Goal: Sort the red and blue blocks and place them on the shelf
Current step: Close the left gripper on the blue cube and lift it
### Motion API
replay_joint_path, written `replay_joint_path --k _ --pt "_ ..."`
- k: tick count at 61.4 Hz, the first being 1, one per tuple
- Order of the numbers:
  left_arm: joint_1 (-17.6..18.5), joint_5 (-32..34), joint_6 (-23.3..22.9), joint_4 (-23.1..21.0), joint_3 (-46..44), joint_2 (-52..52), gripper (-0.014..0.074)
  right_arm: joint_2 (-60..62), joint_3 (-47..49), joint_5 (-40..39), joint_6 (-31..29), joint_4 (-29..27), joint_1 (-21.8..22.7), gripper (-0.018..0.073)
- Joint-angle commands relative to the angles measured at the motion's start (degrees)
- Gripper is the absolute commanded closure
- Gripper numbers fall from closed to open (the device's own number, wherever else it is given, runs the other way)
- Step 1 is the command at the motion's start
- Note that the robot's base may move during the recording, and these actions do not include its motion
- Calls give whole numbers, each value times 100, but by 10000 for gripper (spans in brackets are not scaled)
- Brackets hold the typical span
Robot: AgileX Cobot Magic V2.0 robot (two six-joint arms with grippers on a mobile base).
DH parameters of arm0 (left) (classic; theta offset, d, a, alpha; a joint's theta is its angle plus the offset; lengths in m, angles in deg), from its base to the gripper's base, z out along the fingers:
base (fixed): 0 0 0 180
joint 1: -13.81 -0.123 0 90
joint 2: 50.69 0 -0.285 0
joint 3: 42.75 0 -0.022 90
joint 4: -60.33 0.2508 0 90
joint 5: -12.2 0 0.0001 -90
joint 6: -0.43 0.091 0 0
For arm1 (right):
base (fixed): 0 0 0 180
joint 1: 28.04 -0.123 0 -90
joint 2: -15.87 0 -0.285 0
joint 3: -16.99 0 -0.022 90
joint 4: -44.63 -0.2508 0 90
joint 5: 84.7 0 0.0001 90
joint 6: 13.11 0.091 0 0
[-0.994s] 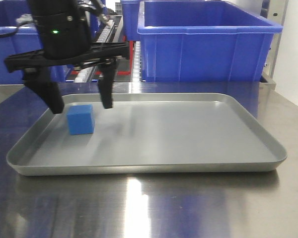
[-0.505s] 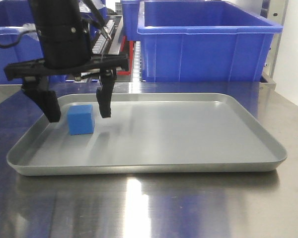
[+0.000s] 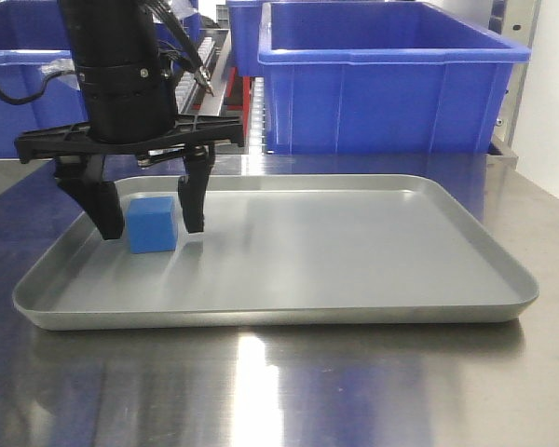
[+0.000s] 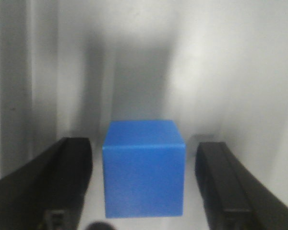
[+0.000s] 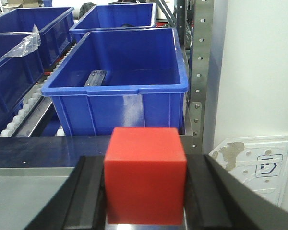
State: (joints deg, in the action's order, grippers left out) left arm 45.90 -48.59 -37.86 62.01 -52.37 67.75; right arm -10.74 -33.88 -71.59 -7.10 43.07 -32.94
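We observe the left end effector apart, straddling the blue block in the tray. The right end effector is clamped on the red block.

A: Front view: bright, even light from overhead. White glare patch on the steel tabletop at the near edge. Frame slightly soft, colours saturated.
B: Shadows?
A: Faint and diffuse, a smear on the tray floor beside the blue block.
B: Left wrist view?
A: Dimmer, grey, low contrast. Blue block fairly sharp; the fingers blur into the lower corners, with soft shadow bands above the block.
B: Right wrist view?
A: Well lit. Close up, the red block has slightly soft edges; blue bins behind are sharper. White wall nearly overexposed.
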Motion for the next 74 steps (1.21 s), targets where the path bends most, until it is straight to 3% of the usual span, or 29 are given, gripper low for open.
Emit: replay_joint_path --k 1,17,41,57,66,74 --pt "-6 80 -76 44 -175 -298 207 -27 163 -478 -59 53 32 510" --pt "-6 80 -76 44 -175 -298 333 -27 163 -478 -59 53 32 510" --pt "29 128 7 113 -175 -988 389 -27 163 -478 -59 53 32 510" --pt "-129 447 1489 65 109 -1968 389 -27 163 -478 -59 53 32 510" --pt "-394 1360 2035 21 760 -2658 389 -27 163 -478 -59 53 32 510" --pt "-669 2651 2602 13 1650 -3392 389 -27 163 -478 -59 53 32 510"
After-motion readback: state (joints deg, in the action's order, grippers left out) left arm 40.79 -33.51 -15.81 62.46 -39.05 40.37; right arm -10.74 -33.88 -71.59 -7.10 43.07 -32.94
